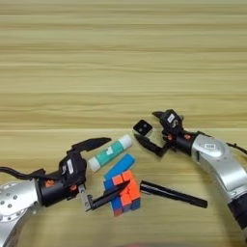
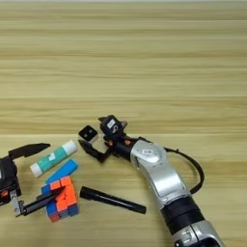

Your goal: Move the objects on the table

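My left gripper (image 1: 117, 163) is open at the lower left. Its upper finger reaches along the far side of the teal-and-white glue stick (image 1: 110, 153), and its lower finger lies across the orange, blue and red puzzle cube (image 1: 124, 194). The flat blue bar (image 1: 120, 167) lies between the two fingers, touching the cube's top. My right gripper (image 2: 91, 131) comes in from the right and stands open, with the tiny black-and-white cube (image 2: 88, 133) between its fingertips. The slim black marker (image 1: 173, 194) lies on the table (image 1: 120, 58) right of the puzzle cube, left of the right forearm.
The silver right forearm (image 2: 159, 176) runs diagonally to the lower right corner, with a black cable looping beside it. All the small things are clustered near the front edge of the table.
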You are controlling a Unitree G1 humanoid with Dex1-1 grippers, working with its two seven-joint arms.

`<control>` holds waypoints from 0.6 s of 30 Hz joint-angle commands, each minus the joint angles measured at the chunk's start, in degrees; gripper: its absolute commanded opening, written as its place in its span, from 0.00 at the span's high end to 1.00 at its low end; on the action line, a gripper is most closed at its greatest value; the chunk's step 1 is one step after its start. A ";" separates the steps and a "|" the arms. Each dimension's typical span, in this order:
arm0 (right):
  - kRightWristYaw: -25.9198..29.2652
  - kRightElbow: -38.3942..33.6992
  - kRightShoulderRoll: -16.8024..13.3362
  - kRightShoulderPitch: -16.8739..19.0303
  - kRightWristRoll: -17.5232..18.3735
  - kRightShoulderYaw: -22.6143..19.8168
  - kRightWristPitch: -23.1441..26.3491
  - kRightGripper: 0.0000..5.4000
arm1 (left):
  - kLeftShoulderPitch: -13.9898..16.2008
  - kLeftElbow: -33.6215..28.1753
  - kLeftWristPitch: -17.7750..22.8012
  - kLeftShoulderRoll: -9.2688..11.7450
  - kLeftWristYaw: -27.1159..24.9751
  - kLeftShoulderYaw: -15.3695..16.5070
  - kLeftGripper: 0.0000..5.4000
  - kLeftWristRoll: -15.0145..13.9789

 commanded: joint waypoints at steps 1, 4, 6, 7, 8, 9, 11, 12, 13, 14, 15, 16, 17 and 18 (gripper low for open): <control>-0.18 1.36 0.62 -1.65 -0.84 -0.07 -0.66 0.20 | 0.25 -0.77 -0.30 -0.12 0.34 0.18 0.00 0.47; -0.12 1.82 0.80 -1.63 -1.32 0.27 -0.92 0.27 | 0.45 -0.97 -0.28 -0.15 0.39 0.19 0.00 0.42; -0.19 2.39 0.97 -1.72 -1.74 0.50 -1.14 0.31 | 0.53 -1.06 -0.26 -0.15 0.41 0.16 0.00 0.42; -0.17 2.78 1.06 -1.80 -2.00 0.64 -1.32 0.32 | 0.55 -1.09 -0.23 -0.15 0.42 0.16 0.00 0.41; -0.17 3.13 1.14 -1.84 -2.21 0.73 -1.50 0.35 | 0.57 -1.11 -0.21 -0.15 0.43 0.16 0.00 0.41; -0.13 3.37 1.24 -1.86 -2.36 0.75 -1.60 0.36 | 0.59 -1.12 -0.19 -0.14 0.43 0.16 0.00 0.42; 0.01 3.79 1.41 -1.89 -2.52 0.74 -1.69 0.40 | 0.64 -1.12 -0.18 -0.11 0.43 0.17 0.00 0.44; 0.10 3.97 1.47 -1.90 -2.58 0.77 -1.76 0.43 | 0.67 -1.12 -0.18 -0.10 0.42 0.18 0.00 0.45; 0.19 3.99 1.47 -1.81 -2.64 0.80 -1.79 0.47 | 0.79 -1.26 -0.16 -0.08 0.46 0.18 0.00 0.45; 0.27 4.10 1.50 -1.74 -2.73 0.82 -1.89 0.48 | 0.88 -1.36 -0.14 -0.07 0.48 0.18 0.00 0.45; 0.36 4.23 1.53 -1.68 -2.81 0.83 -1.96 0.51 | 0.95 -1.43 -0.13 -0.07 0.50 0.17 0.00 0.47; 0.43 4.38 1.54 -1.62 -2.90 0.87 -2.01 0.53 | 1.00 -1.49 -0.11 -0.06 0.50 0.17 0.00 0.45; 0.51 4.52 1.54 -1.59 -2.97 0.92 -1.95 0.54 | 1.02 -1.52 -0.10 -0.06 0.49 0.17 0.00 0.45; 0.57 4.61 1.53 -1.55 -3.03 0.96 -1.87 0.54 | 1.03 -1.53 -0.09 -0.06 0.49 0.17 0.00 0.45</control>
